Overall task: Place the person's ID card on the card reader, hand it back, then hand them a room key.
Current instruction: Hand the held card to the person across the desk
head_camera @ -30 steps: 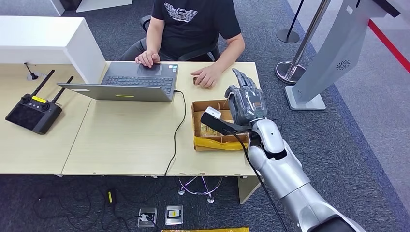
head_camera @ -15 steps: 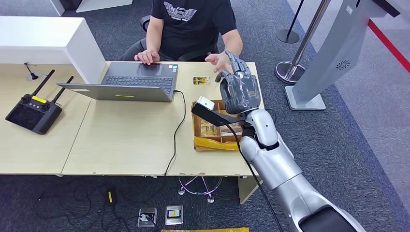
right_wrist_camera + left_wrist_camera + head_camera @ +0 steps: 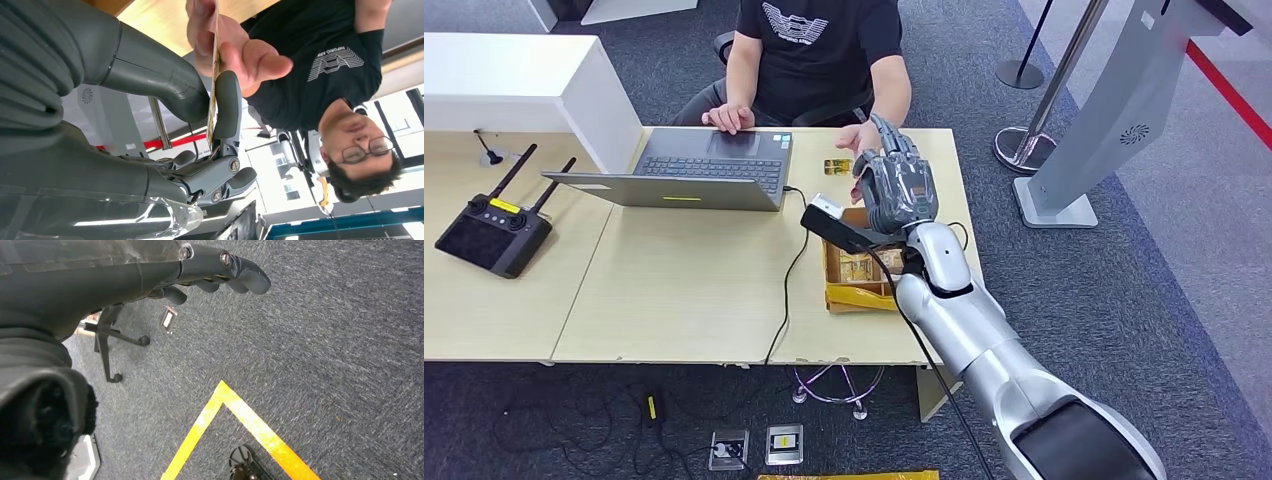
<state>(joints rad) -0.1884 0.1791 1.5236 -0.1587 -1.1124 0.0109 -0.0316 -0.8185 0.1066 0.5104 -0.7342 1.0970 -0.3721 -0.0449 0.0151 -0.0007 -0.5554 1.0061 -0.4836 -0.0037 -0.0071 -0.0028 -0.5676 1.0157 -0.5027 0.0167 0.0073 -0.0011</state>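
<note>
My right hand is raised over the far right part of the desk, just in front of the seated person. In the right wrist view it pinches a thin gold card, seen edge-on, between thumb and a finger. The person's hand grips the same card from its other end, and meets my hand in the head view. A second small gold card lies flat on the desk below. My left hand hangs beside me over the carpet, fingers apart, holding nothing.
A cardboard box with yellow tape sits under my right wrist, with cards inside. A laptop with its cable stands to the left, and a black remote controller at the far left. A grey kiosk and stanchion stand right.
My right hand has moved left and away from the box toward the person. The person's hand lifted off the desk, uncovering the small gold card, and now grips the card I pinch.
</note>
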